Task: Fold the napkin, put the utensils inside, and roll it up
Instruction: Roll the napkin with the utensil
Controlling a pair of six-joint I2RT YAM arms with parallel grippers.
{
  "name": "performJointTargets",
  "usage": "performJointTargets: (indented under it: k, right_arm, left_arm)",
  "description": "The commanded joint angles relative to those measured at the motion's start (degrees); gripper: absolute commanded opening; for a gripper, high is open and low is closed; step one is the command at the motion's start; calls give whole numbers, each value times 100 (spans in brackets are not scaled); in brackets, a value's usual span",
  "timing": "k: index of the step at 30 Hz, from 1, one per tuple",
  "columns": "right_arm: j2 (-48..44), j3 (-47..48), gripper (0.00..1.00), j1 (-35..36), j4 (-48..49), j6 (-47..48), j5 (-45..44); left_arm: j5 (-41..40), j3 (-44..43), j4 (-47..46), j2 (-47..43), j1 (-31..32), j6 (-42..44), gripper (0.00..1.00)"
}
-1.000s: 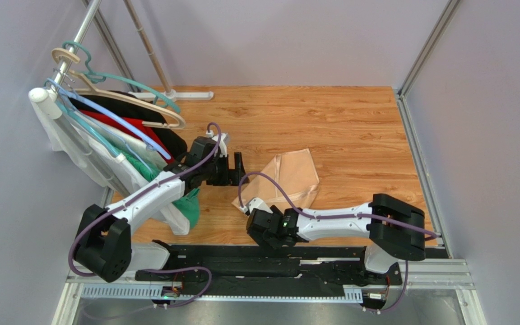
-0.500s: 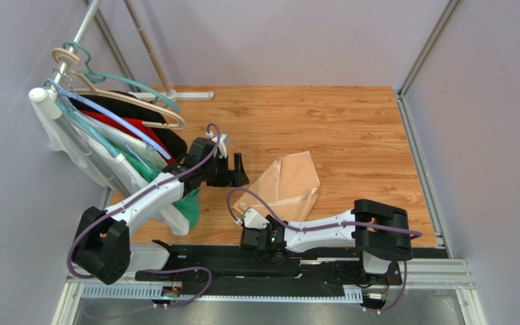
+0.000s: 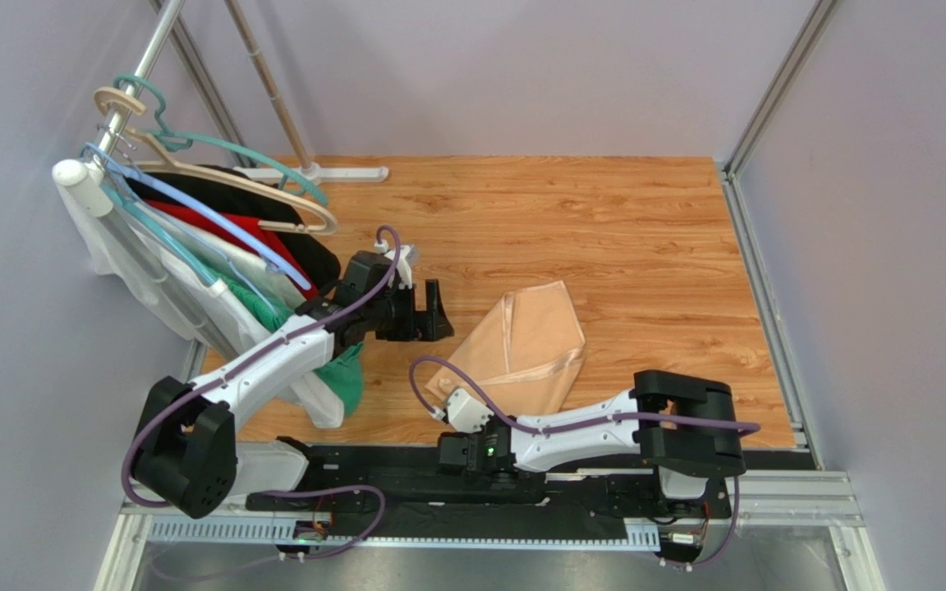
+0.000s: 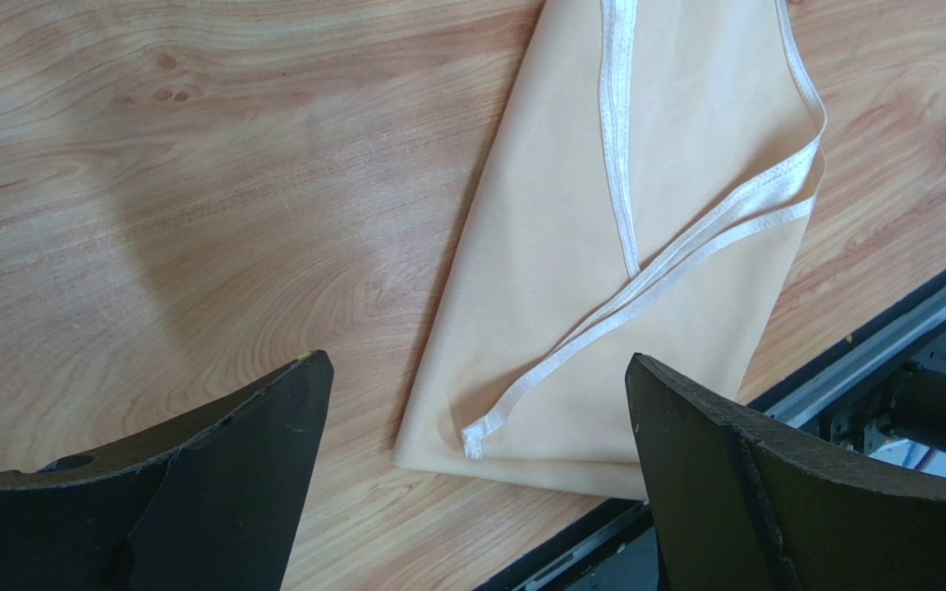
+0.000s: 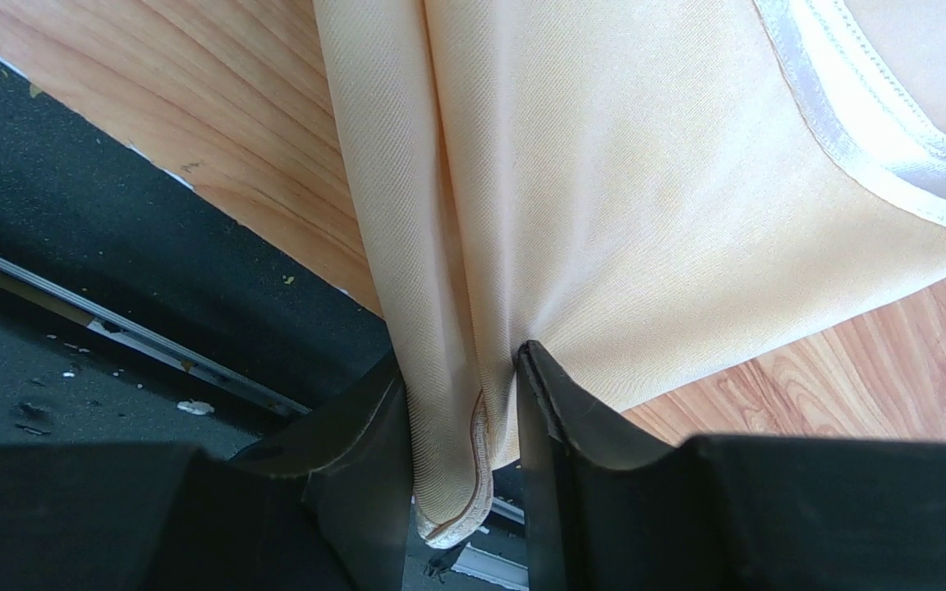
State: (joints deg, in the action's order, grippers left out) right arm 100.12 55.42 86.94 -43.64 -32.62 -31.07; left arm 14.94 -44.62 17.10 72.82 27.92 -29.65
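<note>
At the near edge of the wooden table [image 3: 651, 234], the napkin [image 3: 527, 339] lies loosely folded over itself, its shiny hemmed borders crossing on the upper layer. Its nearest corner reaches the black base plate [image 3: 589, 474] on which the arms are mounted. The right gripper [image 3: 463, 414] sits low at that corner. In the right wrist view its fingers [image 5: 386, 425] are pressed onto a bunched fold of the peach cloth, with a short tail of hem hanging between them. The left gripper [image 3: 432, 310] hovers above bare wood just left of the napkin, spread wide and holding nothing. Garments [image 3: 213, 283] on hangers [image 3: 237, 185] crowd the far left side, well apart from the napkin.
</note>
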Motion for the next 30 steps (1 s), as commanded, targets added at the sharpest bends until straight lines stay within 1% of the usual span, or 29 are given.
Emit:
performJointTargets:
  k: [1, 10, 12, 14, 16, 20, 24, 30]
  right_arm:
    - [254, -216, 32, 60, 101, -649, 717]
    - [184, -93, 25, 113, 40, -614, 629]
    - [184, -84, 20, 113, 40, -579, 672]
    - [184, -110, 10, 113, 66, -579, 707]
    - [175, -154, 8, 104, 66, -587, 699]
    - [149, -145, 1, 113, 66, -579, 725]
    - [17, -128, 0, 95, 83, -508, 822]
    - [-483, -198, 0, -71, 250, -386, 1041]
  left_arm:
    - [106, 15, -155, -171, -41, -41, 99]
    - [123, 15, -93, -268, -41, -59, 99]
    - [123, 24, -76, -303, -41, -59, 99]
    - [132, 24, -58, -329, -41, -59, 99]
    - [97, 41, -32, -356, -41, -41, 99]
    - [123, 59, -32, -365, -50, -32, 99]
    - [150, 68, -32, -400, -41, -41, 99]
    - [9, 59, 118, -496, -50, -23, 99]
